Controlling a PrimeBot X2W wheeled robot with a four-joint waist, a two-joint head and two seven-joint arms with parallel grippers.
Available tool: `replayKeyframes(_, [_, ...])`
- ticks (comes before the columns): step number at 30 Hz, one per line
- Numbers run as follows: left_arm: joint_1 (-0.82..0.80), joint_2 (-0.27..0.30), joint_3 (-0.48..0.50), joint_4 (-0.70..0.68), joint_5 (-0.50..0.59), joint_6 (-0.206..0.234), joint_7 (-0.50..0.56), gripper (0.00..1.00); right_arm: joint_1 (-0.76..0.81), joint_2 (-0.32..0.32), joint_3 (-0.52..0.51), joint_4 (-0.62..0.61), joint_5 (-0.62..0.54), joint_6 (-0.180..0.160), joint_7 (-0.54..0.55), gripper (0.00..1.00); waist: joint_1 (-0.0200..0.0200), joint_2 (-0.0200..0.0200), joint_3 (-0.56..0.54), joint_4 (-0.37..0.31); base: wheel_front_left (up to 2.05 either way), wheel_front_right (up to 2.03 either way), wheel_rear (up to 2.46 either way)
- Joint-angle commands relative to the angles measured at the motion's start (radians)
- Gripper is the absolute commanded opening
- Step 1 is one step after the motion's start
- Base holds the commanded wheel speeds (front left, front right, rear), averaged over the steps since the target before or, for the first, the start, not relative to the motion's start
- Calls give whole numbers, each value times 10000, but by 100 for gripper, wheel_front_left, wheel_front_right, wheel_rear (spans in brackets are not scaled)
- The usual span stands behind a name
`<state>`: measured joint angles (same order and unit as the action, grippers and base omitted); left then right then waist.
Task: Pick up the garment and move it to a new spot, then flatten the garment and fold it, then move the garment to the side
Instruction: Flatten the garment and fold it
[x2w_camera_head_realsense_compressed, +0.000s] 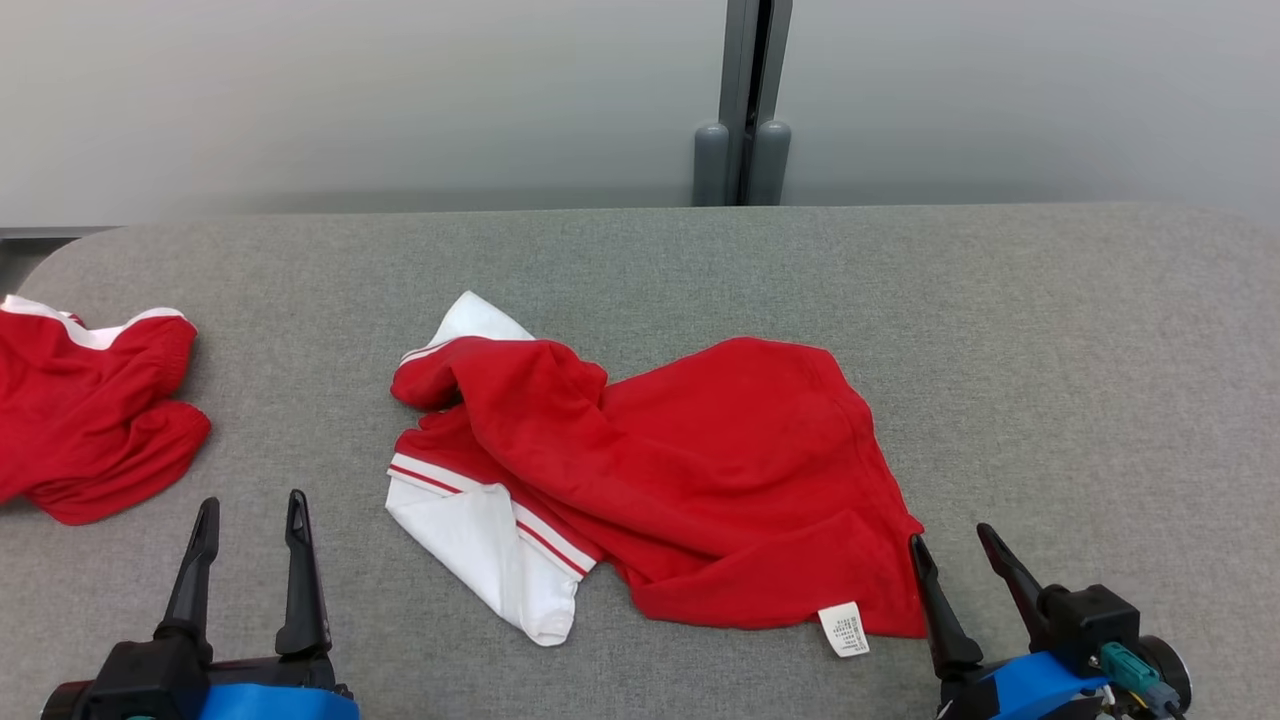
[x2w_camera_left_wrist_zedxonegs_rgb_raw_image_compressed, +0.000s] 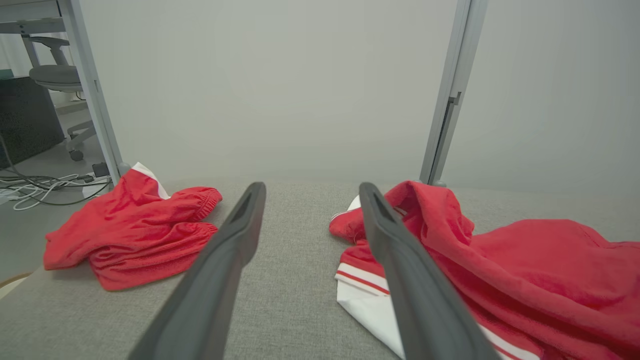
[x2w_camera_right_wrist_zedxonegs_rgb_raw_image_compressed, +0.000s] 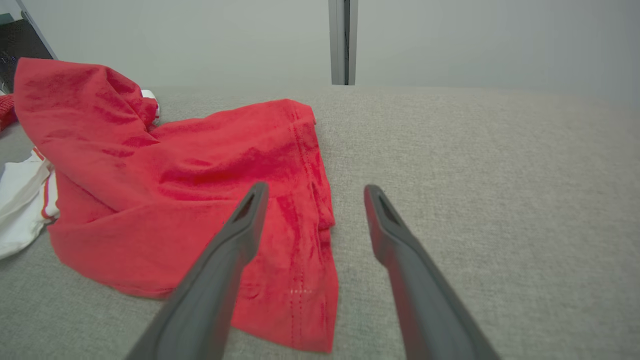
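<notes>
Left gripper (x2w_camera_head_realsense_compressed: 252, 500) is seen at the near edge of the table (x2w_camera_head_realsense_compressed: 1050, 350), toward the table's left end, with its two dark fingers spread apart and nothing held between them. Bare grey table cloth is seen in the gap.

At the same near edge, toward the table's right end, the right gripper (x2w_camera_head_realsense_compressed: 950, 535) is held with its fingers likewise parted and empty. One finger is placed over the near right corner of the shirt (x2w_camera_head_realsense_compressed: 700, 470), the other over bare table; whether the cloth is touched cannot be told.

The red shirt is spread crumpled across the middle of the table, bunched into a raised fold on the side toward the table's left end. A white sleeve (x2w_camera_head_realsense_compressed: 490, 560) with red stripes is turned out toward the table's near edge, and a small white label (x2w_camera_head_realsense_compressed: 843, 630) is shown at the hem.

A pair of red shorts (x2w_camera_head_realsense_compressed: 90, 410) is heaped at the table's left end, well apart from the shirt. A grey post (x2w_camera_head_realsense_compressed: 745, 100) is set behind the table's far edge.
</notes>
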<state>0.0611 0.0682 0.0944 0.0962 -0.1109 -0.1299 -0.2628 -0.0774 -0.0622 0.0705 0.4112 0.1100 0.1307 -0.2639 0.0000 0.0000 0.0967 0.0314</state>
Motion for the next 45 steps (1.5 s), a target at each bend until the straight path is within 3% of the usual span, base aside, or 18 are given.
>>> replayKeyframes(1, [60, -18, 70, -41, 61, -10, -29, 100, 50, -45, -15, 27, -40, 1, -8, 100, 0, 0, 33, 12, 0, 0, 0])
replayKeyframes(28, [-522, -166, -146, 273, -107, -10, -29, 100, -956, -448, 1610, 2306, 888, 1, -6, 100, 0, 0, 495, 119, 0, 0, 0])
replayKeyframes(29, [-527, -168, -161, 292, -119, -10, -29, 100, -1005, -468, 1776, 2375, 982, 1, -6, 0, 0, 0, 505, 134, 0, 0, 0])
replayKeyframes(36, [-468, -176, -141, 435, -211, -10, -29, 100, -1266, -828, 1992, 2006, 1080, 1, -8, 0, 0, 0, 519, 182, 0, 0, 0])
replayKeyframes(45, [-729, -179, -241, 544, -324, -10, -29, 100, -3172, -1411, 1487, 1699, 1151, 1, -8, 0, 0, 0, 607, 188, 0, 0, 0])
